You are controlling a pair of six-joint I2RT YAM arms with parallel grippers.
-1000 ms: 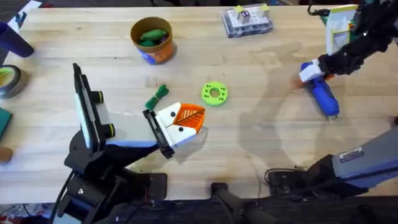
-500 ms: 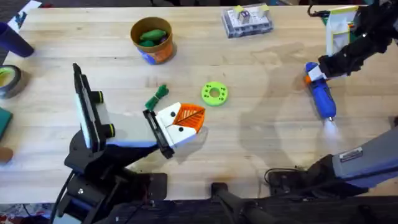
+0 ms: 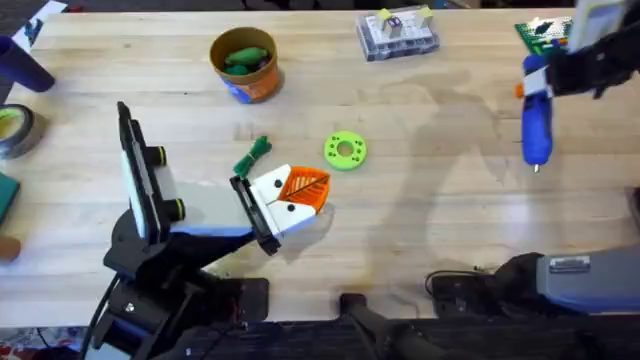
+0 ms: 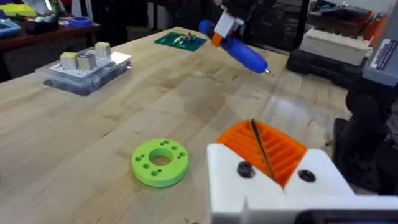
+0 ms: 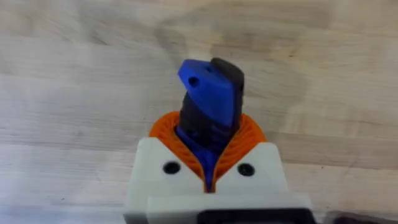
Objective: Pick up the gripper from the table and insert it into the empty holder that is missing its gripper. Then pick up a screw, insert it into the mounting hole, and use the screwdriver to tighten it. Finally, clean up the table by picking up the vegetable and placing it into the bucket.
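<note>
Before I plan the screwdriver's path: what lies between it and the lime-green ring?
Only bare wooden table in the overhead view; the screwdriver, held in the right end effector, sits far right of the ring.

Overhead downward; wrist views close, low.

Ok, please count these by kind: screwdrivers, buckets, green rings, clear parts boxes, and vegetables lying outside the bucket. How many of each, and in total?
blue power screwdriver: 1
orange-tan bucket: 1
lime-green ring: 1
clear parts box: 1
small green vegetable outside the bucket: 1
Total: 5
</note>
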